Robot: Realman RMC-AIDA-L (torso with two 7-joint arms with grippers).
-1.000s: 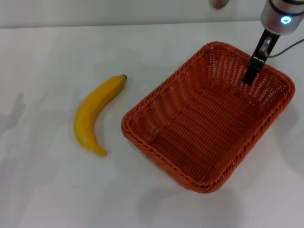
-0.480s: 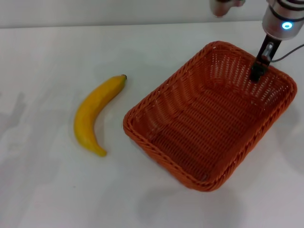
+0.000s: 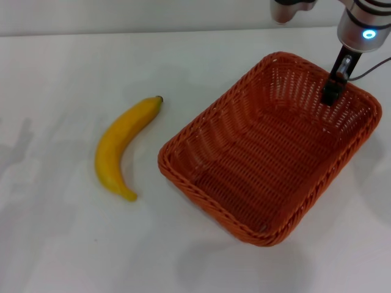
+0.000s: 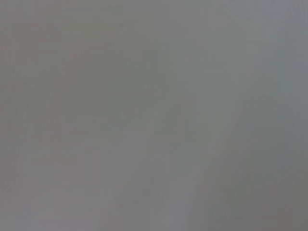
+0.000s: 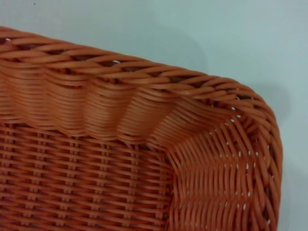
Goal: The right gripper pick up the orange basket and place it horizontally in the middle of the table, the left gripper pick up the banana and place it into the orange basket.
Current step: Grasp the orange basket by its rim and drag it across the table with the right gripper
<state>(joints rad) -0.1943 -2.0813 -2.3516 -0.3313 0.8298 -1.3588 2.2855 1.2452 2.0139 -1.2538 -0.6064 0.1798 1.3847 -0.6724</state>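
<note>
The orange basket [image 3: 204,125] stands at an angle on the right half of the white table [image 3: 67,244], open side up and with nothing in it. My right gripper [image 3: 332,91] hangs from the silver wrist with the blue ring light [image 3: 367,27], one black finger showing just inside the basket's far right rim. Whether it holds the rim is not visible. The right wrist view shows a close corner of the basket [image 5: 144,110] with its braided rim. The yellow banana [image 3: 119,145] lies left of the basket, stem end pointing away from me. The left gripper is out of view.
Bare white table lies left of the banana and along the near edge. A grey piece of the right arm [image 3: 292,8] shows at the top edge. The left wrist view is a plain grey surface with no object in it.
The right gripper's finger has moved down slightly at the far right rim. The basket has shifted slightly to the right. The banana has not moved.
</note>
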